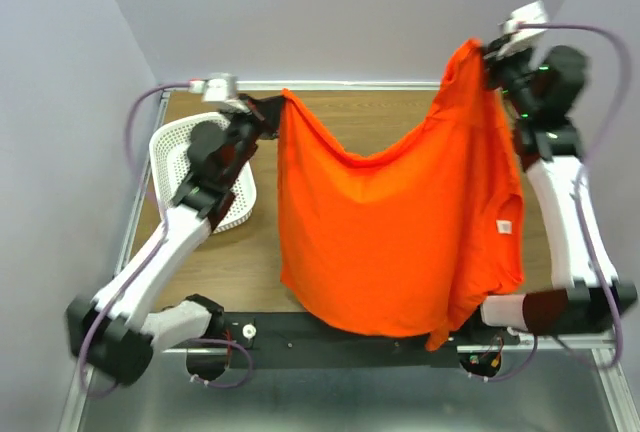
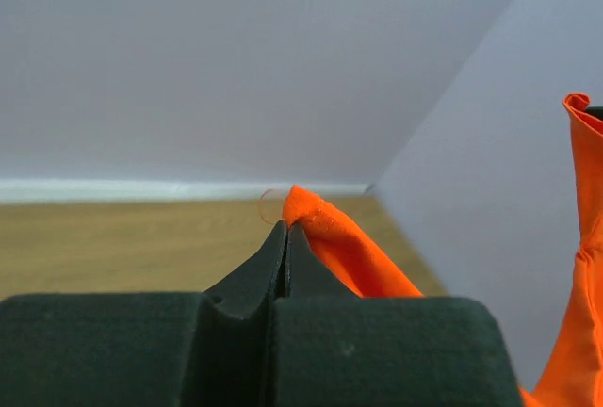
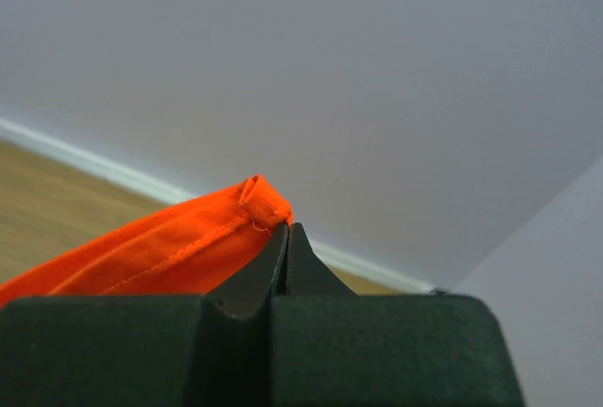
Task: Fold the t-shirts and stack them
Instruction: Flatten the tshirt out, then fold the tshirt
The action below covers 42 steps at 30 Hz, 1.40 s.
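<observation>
Grey walls point(image 1: 350, 12) box in a wooden table point(image 1: 380, 117). The t-shirt point(image 1: 390, 242) hangs spread above its middle, left gripper point(image 1: 277, 105) clamping one corner at ten o'clock, right gripper point(image 1: 488, 50) another at one o'clock, likely to flatten it before folding.

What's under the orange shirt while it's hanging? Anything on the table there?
Only bare wooden table shows around the t-shirt; the white basket sits to its left. The table's middle, beneath the spread cloth, is hidden, so nothing there can be ruled out.
</observation>
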Motion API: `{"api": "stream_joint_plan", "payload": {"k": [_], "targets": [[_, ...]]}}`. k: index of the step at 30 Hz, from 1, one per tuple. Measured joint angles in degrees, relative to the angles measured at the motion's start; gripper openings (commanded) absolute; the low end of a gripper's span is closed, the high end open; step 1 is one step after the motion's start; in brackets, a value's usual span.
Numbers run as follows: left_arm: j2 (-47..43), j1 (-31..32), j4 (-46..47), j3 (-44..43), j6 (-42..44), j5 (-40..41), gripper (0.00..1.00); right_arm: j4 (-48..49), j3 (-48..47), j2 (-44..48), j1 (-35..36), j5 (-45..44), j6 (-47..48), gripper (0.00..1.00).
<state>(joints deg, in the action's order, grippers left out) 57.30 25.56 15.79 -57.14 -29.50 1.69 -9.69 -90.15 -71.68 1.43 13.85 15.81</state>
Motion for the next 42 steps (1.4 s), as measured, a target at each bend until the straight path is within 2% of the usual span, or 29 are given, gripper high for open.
{"api": "stream_joint_plan", "payload": {"k": [3,6,8,12,14,18,23,29,35,42], "targets": [[14.5,-1.9,2.6,0.3,0.7,2.0,0.0,6.6,11.4,-10.1,0.0,0.2,0.2,0.01],[28.2,-4.3,2.2,-1.7,1.6,3.5,0.0,9.9,16.0,-22.1,0.0,1.4,0.3,0.01],[40.4,-6.1,1.0,-8.6,2.3,4.5,0.0,11.9,15.5,-30.1,0.0,2.3,0.3,0.01],[57.2,-8.2,-2.7,-23.5,2.5,5.2,0.0,14.2,8.7,-44.3,0.0,1.6,0.3,0.01],[62.6,-9.2,-6.1,-29.1,2.5,5.2,0.0,14.9,5.4,-48.7,0.0,1.0,0.2,0.01],[67.8,-10.5,-9.5,-35.1,2.5,5.2,0.0,15.7,0.7,-52.3,0.0,0.2,0.2,0.01],[68.4,-11.9,-12.1,-37.8,2.6,5.2,0.0,16.6,-3.1,-53.6,0.0,-1.4,0.2,0.01],[69.2,-12.7,-12.2,-41.3,3.9,4.6,0.0,17.3,-3.3,-53.6,0.0,-2.0,0.2,0.01],[73.4,-13.1,-13.5,-46.6,5.0,3.3,0.0,17.4,0.9,-50.8,-0.1,-1.8,0.6,0.0],[76.1,-13.2,-18.6,-50.8,5.3,3.8,0.0,17.5,7.6,-42.7,-0.6,0.3,0.8,0.01]]}}
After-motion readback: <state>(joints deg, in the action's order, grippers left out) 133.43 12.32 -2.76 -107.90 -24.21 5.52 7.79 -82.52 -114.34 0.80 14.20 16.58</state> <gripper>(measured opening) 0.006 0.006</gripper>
